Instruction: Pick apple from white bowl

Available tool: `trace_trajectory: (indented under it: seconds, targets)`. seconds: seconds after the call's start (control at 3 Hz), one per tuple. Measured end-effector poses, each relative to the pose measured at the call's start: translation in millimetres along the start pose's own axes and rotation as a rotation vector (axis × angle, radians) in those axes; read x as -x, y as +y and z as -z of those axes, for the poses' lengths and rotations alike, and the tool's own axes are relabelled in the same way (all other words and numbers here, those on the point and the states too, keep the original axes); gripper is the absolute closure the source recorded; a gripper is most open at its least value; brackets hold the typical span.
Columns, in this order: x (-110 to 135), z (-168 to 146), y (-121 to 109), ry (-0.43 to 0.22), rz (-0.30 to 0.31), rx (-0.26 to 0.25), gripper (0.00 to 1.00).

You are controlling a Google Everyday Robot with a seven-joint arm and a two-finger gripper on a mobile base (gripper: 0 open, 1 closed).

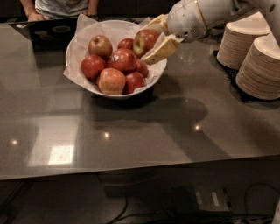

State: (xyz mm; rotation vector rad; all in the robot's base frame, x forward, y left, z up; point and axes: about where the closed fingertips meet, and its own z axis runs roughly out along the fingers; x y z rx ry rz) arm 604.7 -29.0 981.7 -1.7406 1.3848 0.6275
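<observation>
The white bowl [78,73], lined with crinkled white paper, stands at the back middle of the dark table. Several red and paler apples lie in it. My gripper [148,43] reaches in from the right over the bowl's right side. Its tan fingers [161,50] are shut on the apple [144,40], deep red with a yellow-green patch on its left side. The apple is held a little above the other apples, near the bowl's far right rim. One finger is behind the apple and one in front of it.
Two tall stacks of cream disposable plates [259,65] stand on a dark mat at the right. A person [61,6] stands at the table's far edge behind a dark tray [43,30]. The table's front edge [131,168] runs across the lower frame.
</observation>
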Motion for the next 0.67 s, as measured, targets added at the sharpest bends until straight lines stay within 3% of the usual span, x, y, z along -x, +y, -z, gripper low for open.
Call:
trace_trajectory:
  seconds: [0.33, 0.67]
  targets:
    - [14.7, 9.4, 4.2, -0.073, 0.014, 0.001, 1.00]
    - [16.4, 9.1, 4.5, -0.079, 0.013, 0.002, 1.00]
